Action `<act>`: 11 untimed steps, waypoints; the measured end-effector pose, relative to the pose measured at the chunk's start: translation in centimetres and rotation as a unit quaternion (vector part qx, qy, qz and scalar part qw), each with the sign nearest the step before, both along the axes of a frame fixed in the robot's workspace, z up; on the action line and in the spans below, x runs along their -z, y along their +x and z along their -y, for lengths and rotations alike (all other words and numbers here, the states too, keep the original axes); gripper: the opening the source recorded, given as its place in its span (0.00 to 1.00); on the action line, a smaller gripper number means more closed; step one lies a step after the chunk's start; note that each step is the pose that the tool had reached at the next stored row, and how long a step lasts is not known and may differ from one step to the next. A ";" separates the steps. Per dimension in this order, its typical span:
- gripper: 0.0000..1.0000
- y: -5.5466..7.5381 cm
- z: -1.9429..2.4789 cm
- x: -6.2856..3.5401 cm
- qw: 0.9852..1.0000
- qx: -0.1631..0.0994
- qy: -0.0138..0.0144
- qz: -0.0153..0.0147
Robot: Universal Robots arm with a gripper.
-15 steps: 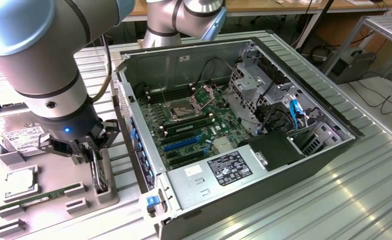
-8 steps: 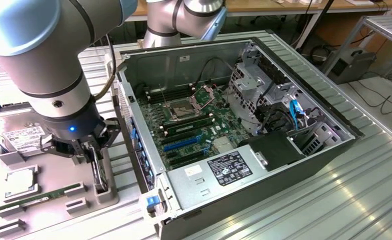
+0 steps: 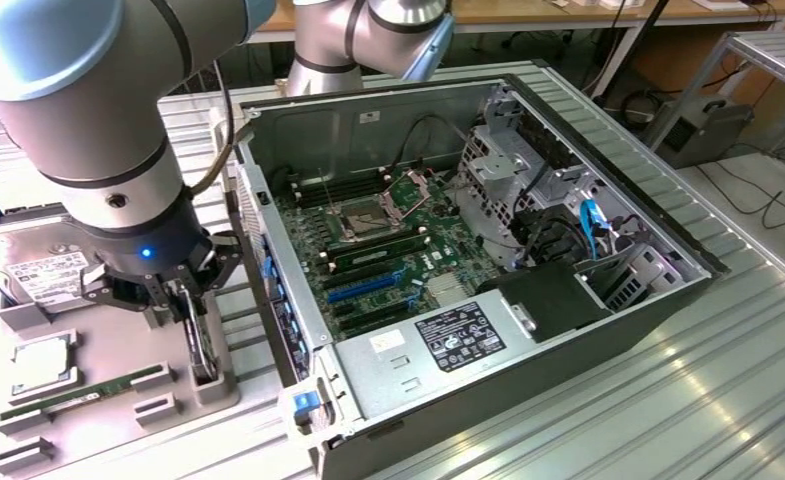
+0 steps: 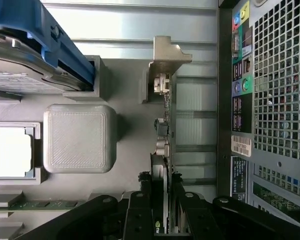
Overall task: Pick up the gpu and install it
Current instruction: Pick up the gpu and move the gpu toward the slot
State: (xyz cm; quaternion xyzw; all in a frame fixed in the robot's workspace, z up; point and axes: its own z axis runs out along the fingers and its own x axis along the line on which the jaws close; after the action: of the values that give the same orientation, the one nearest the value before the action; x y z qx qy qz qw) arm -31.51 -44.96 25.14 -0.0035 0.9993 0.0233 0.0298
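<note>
Gpu (image 4: pixel 164 132) on edge in tray (image 3: pixel 112 350) slot, 8 o'clock of PC case (image 3: pixel 499 250), ext. view; gripper (image 4: pixel 161 215) clamped on it. Pick-up step, card unlifted; calls for square, firm hold.

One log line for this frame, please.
phase: pick | gripper: down over gpu | gpu: on edge in tray holder, outside computer case | installed: no

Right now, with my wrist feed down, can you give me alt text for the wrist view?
The gripper sits over the gpu, which stands on edge in a slot of the grey parts tray. Beside the tray is the computer case's perforated rear panel with its ports.
</note>
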 end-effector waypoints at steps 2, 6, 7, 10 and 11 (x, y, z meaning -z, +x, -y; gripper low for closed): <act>0.26 0.0 0.00 -0.64 1.000 0.000 0.000 0.000; 0.26 0.0 0.00 -2.29 1.000 0.000 0.000 -0.001; 0.26 0.0 0.00 -2.70 1.000 0.000 0.000 -0.001; 0.26 0.1 0.01 -4.50 1.000 0.000 0.000 -0.001; 0.26 0.1 0.01 -4.92 1.000 0.000 0.000 -0.001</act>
State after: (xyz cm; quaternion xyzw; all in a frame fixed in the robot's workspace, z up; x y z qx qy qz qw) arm -31.40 -44.97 30.07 -0.0034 0.9993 0.0233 0.0284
